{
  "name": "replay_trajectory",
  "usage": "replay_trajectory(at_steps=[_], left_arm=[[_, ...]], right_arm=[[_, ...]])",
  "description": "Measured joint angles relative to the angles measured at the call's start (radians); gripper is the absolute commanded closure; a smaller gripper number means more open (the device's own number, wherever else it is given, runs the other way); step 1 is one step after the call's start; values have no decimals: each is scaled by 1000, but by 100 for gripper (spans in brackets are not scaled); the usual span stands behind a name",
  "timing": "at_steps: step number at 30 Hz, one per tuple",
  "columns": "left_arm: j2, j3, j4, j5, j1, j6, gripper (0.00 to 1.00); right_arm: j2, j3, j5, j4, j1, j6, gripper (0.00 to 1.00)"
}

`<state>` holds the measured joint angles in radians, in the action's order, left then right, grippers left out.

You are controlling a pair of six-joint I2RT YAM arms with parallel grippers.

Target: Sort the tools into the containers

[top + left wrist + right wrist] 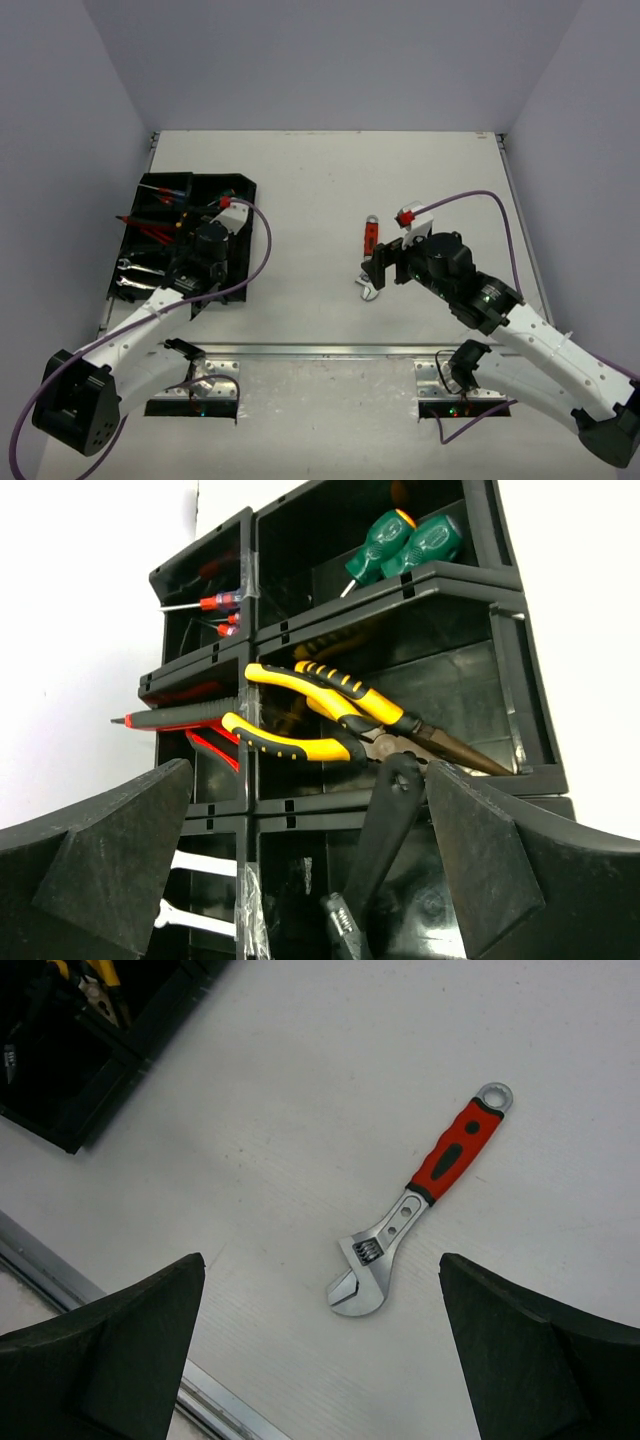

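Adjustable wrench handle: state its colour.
Red with a black inset on the adjustable wrench handle; clearest in right wrist view.

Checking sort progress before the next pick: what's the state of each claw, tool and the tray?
tray: on the table, partly filled
adjustable wrench: flat on the table, outside tray, untouched
yellow-handled pliers: lying in a tray compartment
green-handled screwdrivers: in a far tray compartment
left claw: open, empty, over tray
right claw: open, empty, over adjustable wrench
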<state>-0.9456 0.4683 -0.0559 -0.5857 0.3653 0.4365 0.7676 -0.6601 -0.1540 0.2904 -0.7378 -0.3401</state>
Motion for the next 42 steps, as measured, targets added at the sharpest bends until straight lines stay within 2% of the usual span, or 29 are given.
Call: replay_trajectory(at_steps=[8,14,19,21,25,28,33,38,42], left_arm=[[46,184,114,14,0,-156,0],[52,355,265,6,0,-397,0],[10,471,401,98,0,-593,0],[-11,481,435,123,0,-658,0],[-59,450,496,24,0,-778,0],[-104,434,544,-13,0,-857,0],[-164,433,588,1,0,-1000,0],[-165,443,624,39,0,-1051,0],[-134,502,695,82,0,-1047,0]], right_arm=[[173,0,-2,-2,31,-21,1],[257,-5,-25,5,50,-69,1],[392,-85,-94,54,71,-166,1],[451,-122,-132,74,74,-209,1],[499,-143,-182,97,74,-279,1],[500,-143,-176,91,75,-298,1],[500,-143,-149,68,75,-308,1],[517,-153,-162,83,75,-309,1],[645,-250,-197,159,80,-333,1]])
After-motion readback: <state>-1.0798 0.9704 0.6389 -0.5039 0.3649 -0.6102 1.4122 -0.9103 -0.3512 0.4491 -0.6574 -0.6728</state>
